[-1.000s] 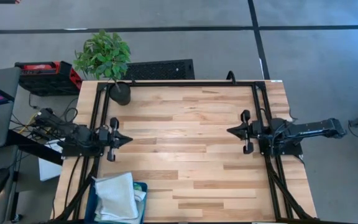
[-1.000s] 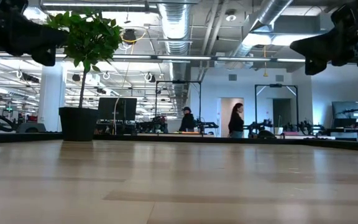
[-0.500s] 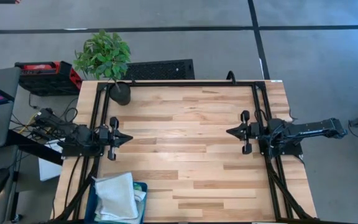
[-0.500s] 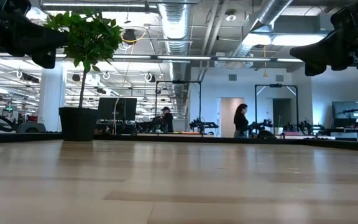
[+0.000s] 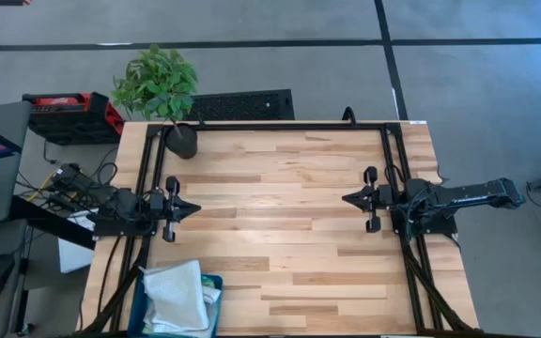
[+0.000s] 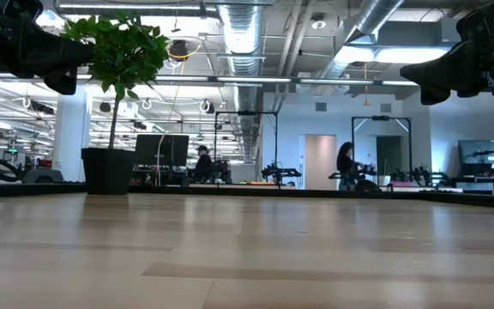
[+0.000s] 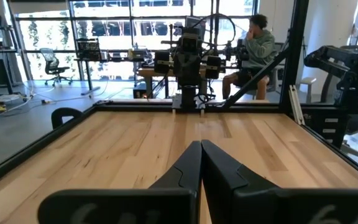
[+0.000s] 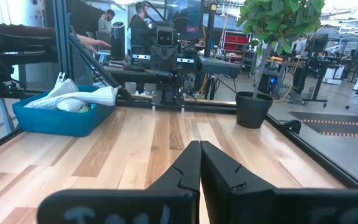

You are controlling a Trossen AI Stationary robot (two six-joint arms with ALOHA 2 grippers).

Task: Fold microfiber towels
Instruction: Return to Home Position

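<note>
Saw left gripper (image 5: 193, 208) hovering at left side of table (image 5: 280, 263), jaws pressed together, nothing between. Right gripper (image 5: 347, 198) hovered at right side, pointing back toward it, jaws likewise together, empty. Microfiber towels (image 5: 177, 293) lay piled in teal bin (image 5: 216, 283) at table corner on left arm's side, pale one on top. Potted plant (image 5: 161, 83) stood at other left-side corner. I noted person (image 7: 257, 43) seated beyond table.

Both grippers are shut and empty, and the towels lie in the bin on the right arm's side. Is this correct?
Not the side: the high view shows the bin with the towels on the left arm's side. The left gripper and right gripper are indeed shut and empty.
</note>
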